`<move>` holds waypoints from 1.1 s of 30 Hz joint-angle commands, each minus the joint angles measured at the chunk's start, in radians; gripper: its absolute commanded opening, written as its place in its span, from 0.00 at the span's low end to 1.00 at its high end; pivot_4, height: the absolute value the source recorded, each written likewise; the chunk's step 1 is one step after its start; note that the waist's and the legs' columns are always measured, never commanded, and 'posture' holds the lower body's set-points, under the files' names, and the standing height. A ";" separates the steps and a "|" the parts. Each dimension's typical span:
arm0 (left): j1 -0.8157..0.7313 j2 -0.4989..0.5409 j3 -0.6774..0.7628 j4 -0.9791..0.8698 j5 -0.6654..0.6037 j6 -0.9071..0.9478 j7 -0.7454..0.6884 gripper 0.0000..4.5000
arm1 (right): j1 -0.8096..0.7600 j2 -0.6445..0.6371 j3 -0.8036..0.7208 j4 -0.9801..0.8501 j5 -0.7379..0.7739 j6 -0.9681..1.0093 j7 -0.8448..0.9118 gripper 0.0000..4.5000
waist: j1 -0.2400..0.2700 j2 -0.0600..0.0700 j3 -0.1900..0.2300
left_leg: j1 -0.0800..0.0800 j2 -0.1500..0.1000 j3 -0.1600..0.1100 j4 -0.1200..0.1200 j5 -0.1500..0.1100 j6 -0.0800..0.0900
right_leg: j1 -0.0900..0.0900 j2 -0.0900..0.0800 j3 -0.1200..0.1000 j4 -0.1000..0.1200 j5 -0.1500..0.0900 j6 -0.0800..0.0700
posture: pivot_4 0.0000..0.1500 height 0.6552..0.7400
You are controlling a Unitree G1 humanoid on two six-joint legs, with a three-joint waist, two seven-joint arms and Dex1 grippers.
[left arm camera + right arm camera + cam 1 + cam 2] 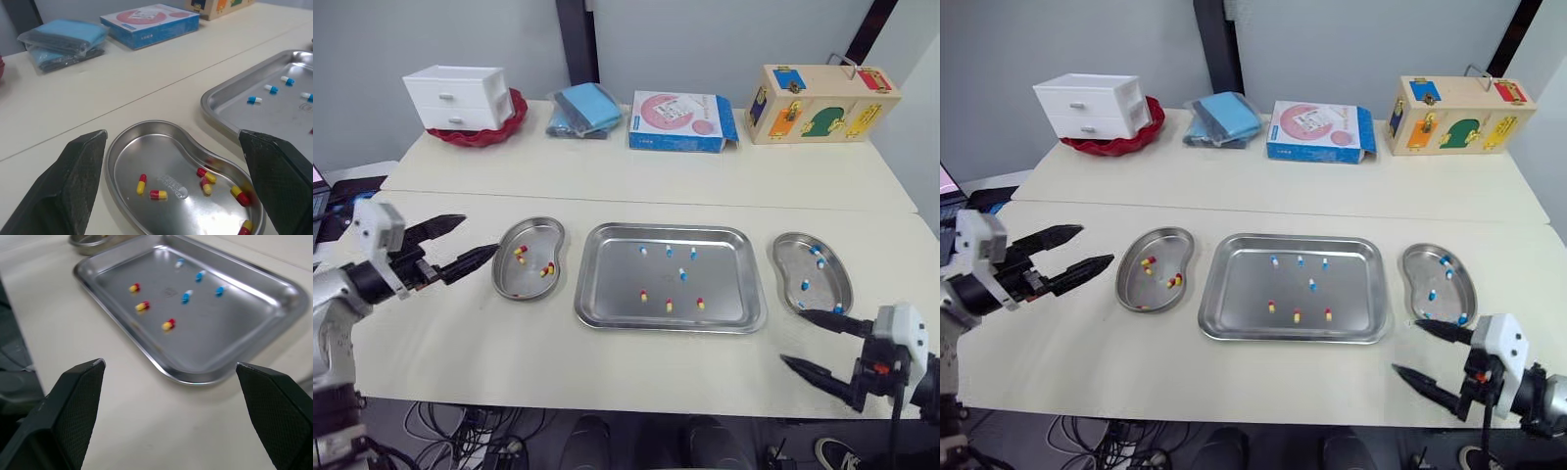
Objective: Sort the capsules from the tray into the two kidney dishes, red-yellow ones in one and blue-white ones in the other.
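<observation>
We see the steel tray [617,284] at mid-table. Four loose blue-white capsules [682,273] lie in its far half, and three loose red-yellow capsules [669,305] lie along its near side.

Just left of the tray sits the left kidney dish [533,235], holding several sorted red-yellow capsules [158,194]. Just right of the tray, the right kidney dish [827,284] holds several sorted blue-white capsules [805,285].

Our left gripper [480,235] hovers left of the tray, beyond that dish, its fingers spread wide and empty. Our right gripper [792,337] hangs off the tray's near right corner, likewise wide apart and holding nothing.
</observation>
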 commanded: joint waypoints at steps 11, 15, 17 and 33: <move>0.233 -0.027 0.110 -0.030 -0.034 -0.099 0.090 0.99 | -0.002 -0.079 -0.109 0.207 -0.075 -0.002 0.145 1.00 | 0.001 -0.001 0.000 | 0.001 0.000 0.001 -0.001 0.000 0.000 | 0.001 0.000 0.001 -0.001 0.000 0.000 | 1.00 1.00; 0.244 -0.015 0.108 -0.014 -0.034 -0.114 0.087 0.99 | -0.006 -0.078 -0.120 0.228 -0.087 -0.003 0.166 1.00 | -0.002 -0.001 0.000 | 0.001 0.000 0.001 -0.001 0.000 0.000 | 0.001 0.000 0.001 -0.001 0.000 0.000 | 1.00 1.00; 0.247 -0.012 0.105 -0.013 -0.036 -0.115 0.087 0.99 | -0.008 -0.076 -0.123 0.233 -0.091 -0.005 0.171 1.00 | -0.002 0.000 0.000 | 0.002 0.000 0.001 -0.001 0.000 0.000 | 0.001 0.000 0.001 -0.001 0.000 0.000 | 1.00 1.00; -0.080 0.219 -0.322 -0.185 -0.042 0.213 -0.059 0.99 | 0.067 0.133 0.087 -0.175 -0.082 -0.069 0.103 1.00 | 0.001 0.000 0.000 | 0.000 0.000 -0.001 -0.001 0.000 0.000 | 0.000 0.000 -0.001 -0.001 0.000 0.000 | 1.00 1.00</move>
